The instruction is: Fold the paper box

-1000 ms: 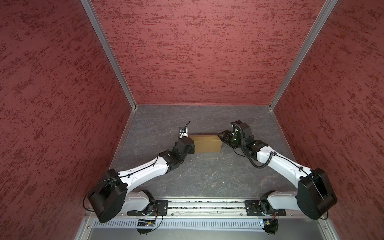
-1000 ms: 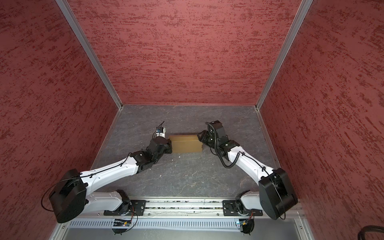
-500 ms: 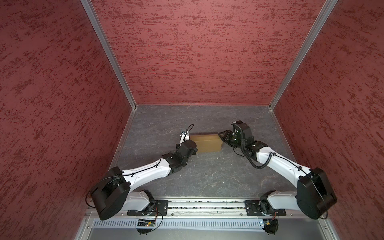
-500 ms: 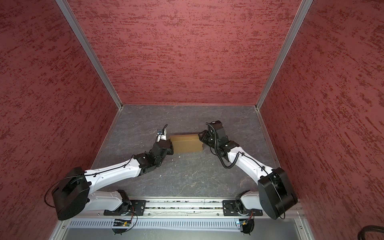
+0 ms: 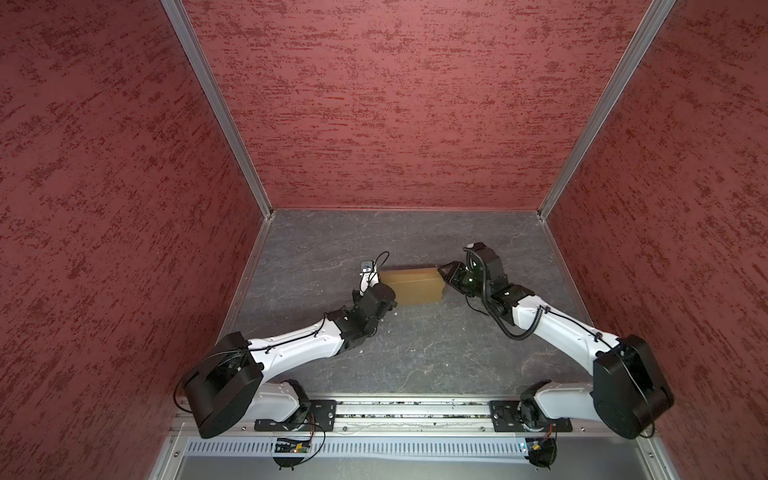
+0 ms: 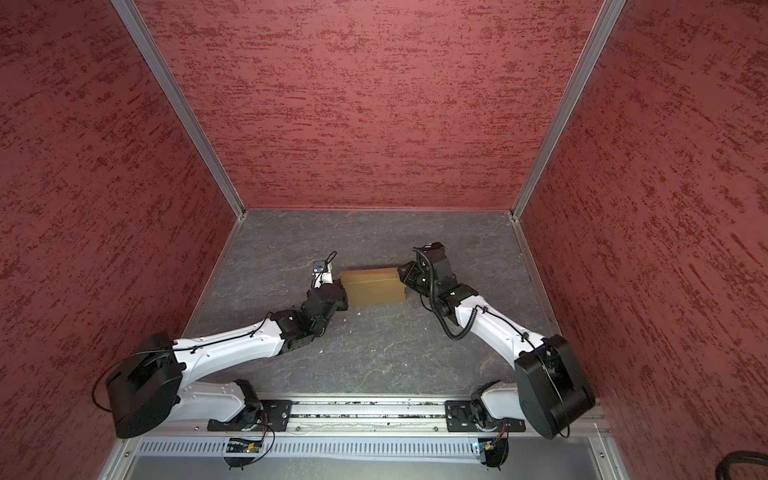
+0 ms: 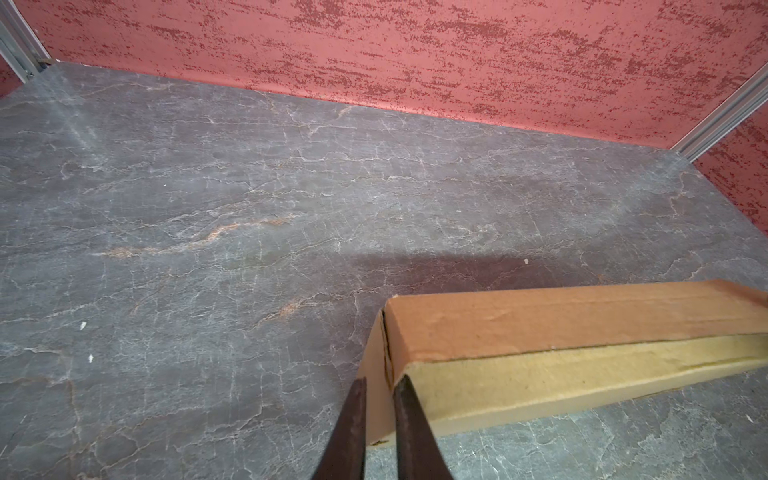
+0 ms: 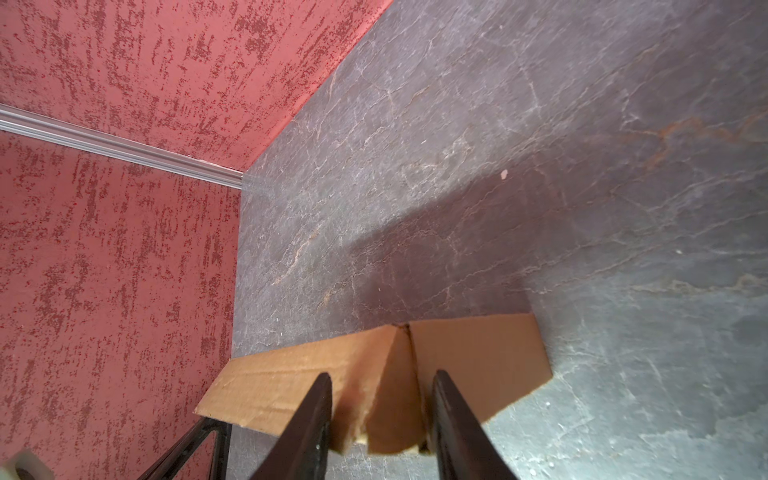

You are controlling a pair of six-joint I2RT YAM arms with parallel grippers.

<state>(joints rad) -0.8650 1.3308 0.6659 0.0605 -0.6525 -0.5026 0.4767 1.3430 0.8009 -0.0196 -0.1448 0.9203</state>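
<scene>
**Position of the item.** The paper box (image 5: 411, 286) (image 6: 374, 286) lay flat on the grey stone-patterned surface (image 5: 415, 353), about mid-width and toward the back wall. Its long sides ran left to right in both top views, and one arm stood at each short end.

**Left hand.** The left hand (image 5: 387, 300) (image 7: 382, 380) was at the box's left end, at the near corner. In the left wrist view its two dark fingers (image 7: 409, 415) were almost pressed together, with only a narrow gap between them. Cardboard from the end wall showed in that gap. It could not be determined whether the fingers nipped that wall or merely stood over it.

**Right hand.** The right hand (image 5: 444, 275) (image 8: 382, 376) met the right end. Its fingers (image 8: 316, 419) were spread to either side of a folded corner, and cardboard filled nearly the whole gap. A firm pinch could not be confirmed.

**Surroundings.** Red textured walls (image 5: 395, 104) enclosed three sides, and a metal rail (image 5: 415, 409) carried both arm bases at the front. A black coiled cable (image 5: 511, 332) hung from the right arm, clear of the box. A few pale specks (image 7: 83, 325) lay on the surface. Nothing stood between either hand and the box.

**Condition of the item.** The box (image 7: 540, 332) (image 8: 478, 353) was plain tan-brown corrugated card, unprinted. It was closed into a shallow rectangular form, and a crease ran along the top parallel to the long edge. A thin seam was open at the left near corner.
</scene>
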